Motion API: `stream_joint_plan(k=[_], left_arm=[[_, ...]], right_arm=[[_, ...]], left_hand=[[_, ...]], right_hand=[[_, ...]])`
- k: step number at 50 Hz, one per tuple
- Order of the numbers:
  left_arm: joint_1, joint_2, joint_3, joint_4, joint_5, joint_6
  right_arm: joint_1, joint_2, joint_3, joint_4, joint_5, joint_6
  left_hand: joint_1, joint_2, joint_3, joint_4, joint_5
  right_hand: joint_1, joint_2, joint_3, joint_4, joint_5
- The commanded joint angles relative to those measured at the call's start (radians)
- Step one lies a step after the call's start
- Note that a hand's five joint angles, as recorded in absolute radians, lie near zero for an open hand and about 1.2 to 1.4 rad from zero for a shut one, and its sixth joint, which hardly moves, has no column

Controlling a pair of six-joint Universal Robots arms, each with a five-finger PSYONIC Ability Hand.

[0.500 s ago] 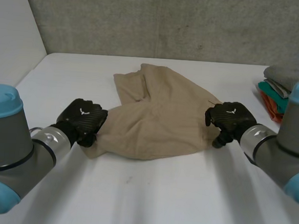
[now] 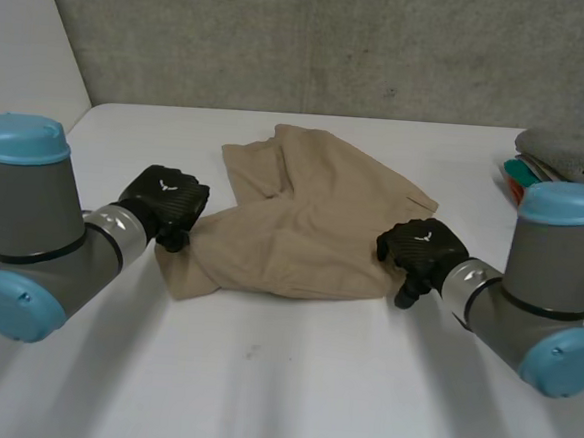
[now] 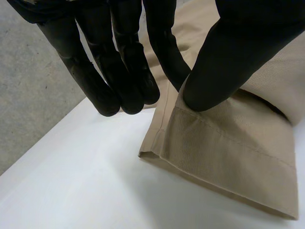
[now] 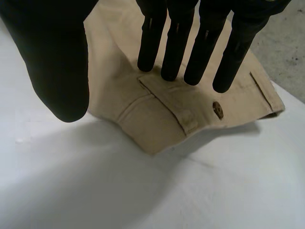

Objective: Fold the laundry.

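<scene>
Trousers [image 2: 307, 225]: tan, rumpled, mid-tabletop [image 2: 291, 379], between both hands.
Left robot hand [image 2: 163, 205]: thumb and a finger pinch the leg hem [image 3: 214, 152].
Right robot hand [image 2: 418, 250]: fingers straight on the waistband [image 4: 162, 105], thumb apart. Best to pinch before lifting.
Room: bare tabletop in front; folded pile [image 2: 562, 163] at the right edge, so keep clear.

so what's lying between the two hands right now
The tan trousers lie between them in the head view, crumpled on the table: the left hand pinches a leg hem, the right hand has straight fingers at the waistband.
</scene>
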Motion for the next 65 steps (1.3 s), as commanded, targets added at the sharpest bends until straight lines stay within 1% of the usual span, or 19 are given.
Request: stream_joint_plan(k=[1, 4, 7, 8, 15, 19, 25, 30, 31, 35, 40, 42, 43, 45, 46, 50, 56, 62, 65], left_arm=[[-0.004, -0.043, 0.060, -0.006, -0.038, -0.015], [-0.009, -0.051, 0.068, -0.016, -0.043, -0.018], [-0.019, -0.055, 0.064, -0.029, -0.040, -0.018], [-0.024, -0.057, 0.061, -0.035, -0.032, -0.018], [-0.023, -0.029, 0.025, -0.083, -0.006, -0.018], [-0.026, 0.063, -0.010, -0.120, 0.034, -0.020], [-0.042, 0.201, -0.079, -0.111, 0.066, -0.029], [-0.062, 0.108, -0.079, -0.060, 0.038, -0.031], [-0.061, 0.062, -0.062, -0.049, 0.022, -0.029], [-0.072, -0.047, 0.000, -0.055, -0.034, -0.019], [-0.082, -0.115, 0.076, -0.072, -0.058, 0.003], [-0.085, -0.127, 0.096, -0.072, -0.060, 0.005], [-0.091, -0.138, 0.113, -0.074, -0.066, 0.006], [-0.095, -0.143, 0.125, -0.080, -0.069, 0.005], [-0.096, -0.143, 0.126, -0.082, -0.072, 0.005], [-0.101, -0.126, 0.116, -0.104, -0.094, -0.005], [-0.098, -0.089, 0.061, -0.138, -0.103, -0.025], [-0.098, -0.072, 0.008, -0.169, -0.089, -0.026], [-0.093, -0.061, -0.002, -0.184, -0.083, -0.029]], right_arm=[[0.023, 0.098, -0.079, -0.016, 0.008, -0.012], [0.025, 0.105, -0.089, -0.046, 0.009, -0.014], [0.027, 0.108, -0.090, -0.105, 0.009, -0.017], [0.027, 0.108, -0.090, -0.128, 0.012, -0.020], [0.027, 0.049, -0.075, -0.113, 0.015, -0.009], [0.022, -0.046, -0.066, -0.045, 0.008, -0.011], [0.004, -0.079, -0.108, 0.169, -0.009, -0.025], [-0.006, 0.004, -0.208, 0.312, -0.028, -0.061], [-0.004, 0.054, -0.257, 0.335, -0.026, -0.078], [0.002, 0.178, -0.398, 0.374, -0.014, -0.109], [0.016, 0.282, -0.524, 0.342, 0.024, -0.111], [0.022, 0.302, -0.550, 0.305, 0.038, -0.111], [0.027, 0.309, -0.558, 0.274, 0.050, -0.114], [0.036, 0.305, -0.555, 0.247, 0.067, -0.114], [0.037, 0.297, -0.552, 0.234, 0.078, -0.112], [0.047, 0.202, -0.483, 0.205, 0.127, -0.092], [0.033, -0.031, -0.301, 0.216, 0.127, -0.094], [-0.001, -0.178, -0.114, 0.315, 0.124, -0.147], [-0.012, -0.211, -0.044, 0.332, 0.115, -0.157]], left_hand=[[0.231, 0.201, 0.211, 0.197, 0.232], [0.231, 0.201, 0.211, 0.197, 0.232], [0.231, 0.201, 0.211, 0.197, 0.232], [0.231, 0.201, 0.211, 0.197, 0.232], [0.231, 0.201, 0.211, 0.197, 0.232], [0.231, 0.201, 0.211, 0.197, 0.232], [0.231, 0.201, 0.211, 0.197, 0.232], [0.231, 0.201, 0.211, 0.197, 0.232], [0.231, 0.201, 0.211, 0.197, 0.232], [0.231, 0.201, 0.211, 0.197, 0.232], [0.231, 0.201, 0.211, 0.197, 0.232], [0.050, 0.020, 0.031, 0.016, 0.051], [-0.174, -0.205, -0.194, -0.208, -0.174], [-0.349, -0.380, -0.369, -0.383, -0.349], [-0.391, -0.421, -0.410, -0.425, -0.390], [-0.617, -0.647, -0.636, -0.651, -0.616], [-0.834, -0.864, -0.854, -0.868, -0.834], [-0.884, -0.915, -0.904, -0.918, -0.884], [-0.861, -0.891, -0.881, -0.895, -0.860]], right_hand=[[0.179, 0.190, 0.188, 0.189, 0.205], [0.308, 0.319, 0.317, 0.318, 0.334], [0.721, 0.732, 0.730, 0.731, 0.747], [0.793, 0.803, 0.802, 0.802, 0.819], [0.793, 0.804, 0.803, 0.803, 0.820], [0.793, 0.804, 0.803, 0.803, 0.820], [0.793, 0.804, 0.803, 0.803, 0.820], [0.793, 0.804, 0.803, 0.803, 0.820], [0.793, 0.804, 0.803, 0.803, 0.820], [0.793, 0.804, 0.803, 0.803, 0.820], [0.793, 0.804, 0.803, 0.803, 0.820], [0.732, 0.743, 0.741, 0.742, 0.758], [0.336, 0.347, 0.345, 0.346, 0.362], [-0.060, -0.049, -0.050, -0.050, -0.033], [-0.154, -0.144, -0.145, -0.145, -0.128], [-0.185, -0.174, -0.175, -0.175, -0.158], [-0.246, -0.236, -0.237, -0.237, -0.220], [-0.009, 0.002, 0.000, 0.001, 0.017], [0.079, 0.090, 0.089, 0.089, 0.106]])
